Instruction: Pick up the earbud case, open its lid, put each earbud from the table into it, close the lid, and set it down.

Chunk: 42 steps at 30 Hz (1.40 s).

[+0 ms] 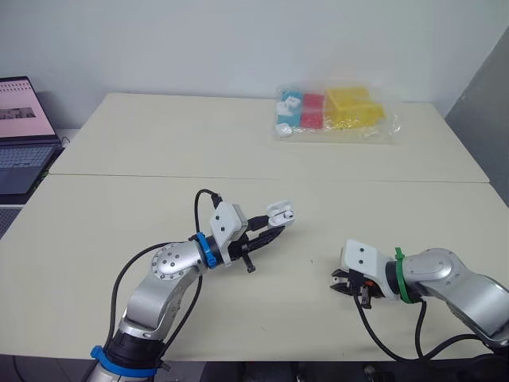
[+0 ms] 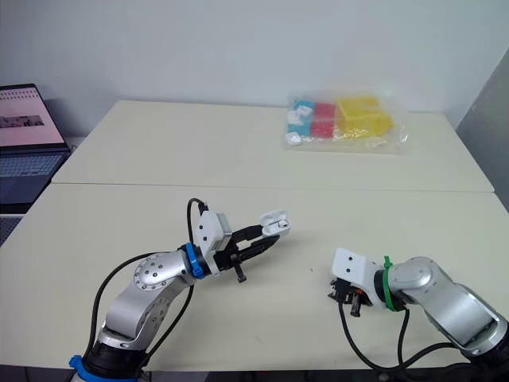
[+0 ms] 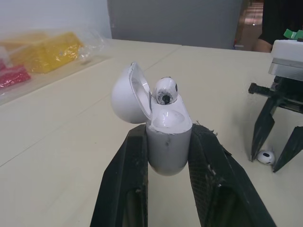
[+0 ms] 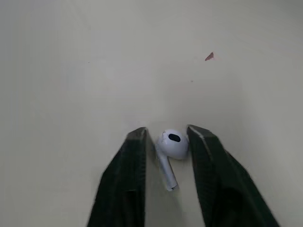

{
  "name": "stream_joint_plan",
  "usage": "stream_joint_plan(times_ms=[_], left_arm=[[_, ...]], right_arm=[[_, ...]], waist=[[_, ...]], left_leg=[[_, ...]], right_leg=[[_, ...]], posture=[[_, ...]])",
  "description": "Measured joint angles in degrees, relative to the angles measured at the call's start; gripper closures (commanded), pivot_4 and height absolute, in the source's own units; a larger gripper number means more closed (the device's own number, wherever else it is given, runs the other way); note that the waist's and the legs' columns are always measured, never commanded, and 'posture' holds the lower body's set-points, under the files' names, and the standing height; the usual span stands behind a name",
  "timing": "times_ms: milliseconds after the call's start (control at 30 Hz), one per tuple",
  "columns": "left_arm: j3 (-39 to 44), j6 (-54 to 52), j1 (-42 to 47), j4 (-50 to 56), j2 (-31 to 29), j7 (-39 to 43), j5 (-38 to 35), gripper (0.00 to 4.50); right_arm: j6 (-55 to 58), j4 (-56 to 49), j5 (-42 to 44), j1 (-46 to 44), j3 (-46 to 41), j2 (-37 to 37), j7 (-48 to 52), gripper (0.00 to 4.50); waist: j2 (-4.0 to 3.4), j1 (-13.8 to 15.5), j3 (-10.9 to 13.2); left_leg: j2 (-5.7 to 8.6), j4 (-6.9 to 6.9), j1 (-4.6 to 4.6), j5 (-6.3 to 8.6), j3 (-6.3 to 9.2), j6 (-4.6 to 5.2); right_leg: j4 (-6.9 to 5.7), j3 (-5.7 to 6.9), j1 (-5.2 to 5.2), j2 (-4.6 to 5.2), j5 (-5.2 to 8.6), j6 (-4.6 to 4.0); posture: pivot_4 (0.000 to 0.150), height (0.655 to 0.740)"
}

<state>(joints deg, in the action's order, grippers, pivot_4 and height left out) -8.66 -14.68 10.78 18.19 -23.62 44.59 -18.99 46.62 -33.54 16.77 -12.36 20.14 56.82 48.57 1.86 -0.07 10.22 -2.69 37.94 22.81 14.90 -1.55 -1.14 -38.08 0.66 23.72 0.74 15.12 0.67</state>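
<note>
Pale cream worktop [image 1: 119,239] runs from the near edge to a plain white wall, with a seam [image 1: 238,177] crossing it where two slabs meet. At the far side lies a clear plastic bag [image 1: 338,114] of yellow, red and blue pieces. An open laptop [image 1: 20,135] sits off to the robot's left.

From the head views, the left gripper [image 1: 274,226] is raised above the middle of the worktop, and the earbud case [image 3: 168,142] is a small white shape at its tip. The left wrist view adds detail. Both black fingers are clenched on the sides of the case body. The lid [image 3: 127,100] is hinged back and open, and one earbud [image 3: 165,91] is seated in the case with its rounded head standing proud of the rim. That same view also looks across to the other arm, whose fingers point down at the worktop with a small white bud between their tips.

The right wrist view shows this most clearly. The right gripper [image 4: 166,131] is lowered to the surface with its fingers slightly apart and closing. They straddle the second earbud [image 4: 172,144], which lies on the worktop with its stem pointing back between them. One finger is just beside the bud's head; whether it touches cannot be told. A tiny red speck [image 4: 209,56] marks the worktop beyond. The two grippers are well apart, with the case held off the surface.
</note>
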Motion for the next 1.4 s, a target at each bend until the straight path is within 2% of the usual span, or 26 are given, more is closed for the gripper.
stream_joint_plan(times_ms=[167,400,633,833,1100,1267,1400], left_arm=[[-0.1,0.0,0.0,0.0,0.0,0.0,0.0,3.71],[-0.58,0.0,-0.04,0.01,-0.01,0.03,0.02,3.71],[-0.76,0.0,-0.14,0.02,0.01,-0.02,0.03,3.71],[-0.76,0.0,-0.38,0.04,-0.03,-0.06,0.04,3.71],[-0.77,-0.19,-0.52,1.35,-0.4,-0.08,0.04,3.71],[-1.0,-0.3,-1.11,1.72,-0.45,-0.07,0.04,3.71],[-1.15,-0.32,-1.16,1.74,-0.45,-0.1,0.04,3.71]], right_arm=[[-1.44,1.07,-0.25,0.0,-0.47,2.15,2.89,4.12],[-14.42,10.6,-5.24,0.63,-2.1,16.36,15.45,4.12],[-26.0,19.42,-10.35,1.85,-2.71,20.49,22.75,4.12],[-27.92,22.18,-12.89,1.65,-3.57,19.34,24.81,4.12],[-26.25,22.07,-14.06,1.64,-5.29,16.62,25.43,1.28],[-24.73,19.36,-12.92,2.77,-7.9,16.89,25.85,1.25],[-19.66,13.61,-8.9,4.11,-13.92,18.78,26.71,1.25]], waist=[[0.0,0.04,0.0],[-0.01,0.13,0.0],[-0.15,0.08,-0.01],[-0.15,0.07,-0.01],[-0.13,-0.1,-0.02],[-0.22,-0.05,-0.01],[-0.23,0.04,-0.01]], left_leg=[[0.01,0.01,0.01,0.0,-0.01,0.0],[0.03,0.02,-0.01,0.0,-0.07,0.01],[0.02,0.03,-0.06,0.0,-0.09,0.01],[0.02,0.03,-0.24,0.0,-0.1,0.0],[0.0,0.04,-0.55,0.0,-0.18,0.0],[0.01,0.04,-0.56,-0.01,-0.18,0.0],[-0.01,0.01,-0.49,-0.01,-0.11,0.0]], right_leg=[[0.02,-0.01,-0.01,0.06,-0.01,0.02],[0.05,-0.03,-0.02,0.17,-0.03,0.05],[0.0,-0.03,-0.03,0.05,-0.02,0.02],[-0.01,-0.06,-0.2,0.05,-0.03,0.02],[-0.02,-0.12,-0.43,0.06,-0.1,0.0],[-0.03,-0.13,-0.43,0.06,-0.13,0.0],[0.01,-0.08,-0.43,0.06,-0.12,-0.01]], posture=[[0.15,0.7378],[0.15,0.7378],[0.15,0.7378],[0.15,0.7378],[0.15,0.7378],[0.15,0.7378],[0.15,0.7378]])
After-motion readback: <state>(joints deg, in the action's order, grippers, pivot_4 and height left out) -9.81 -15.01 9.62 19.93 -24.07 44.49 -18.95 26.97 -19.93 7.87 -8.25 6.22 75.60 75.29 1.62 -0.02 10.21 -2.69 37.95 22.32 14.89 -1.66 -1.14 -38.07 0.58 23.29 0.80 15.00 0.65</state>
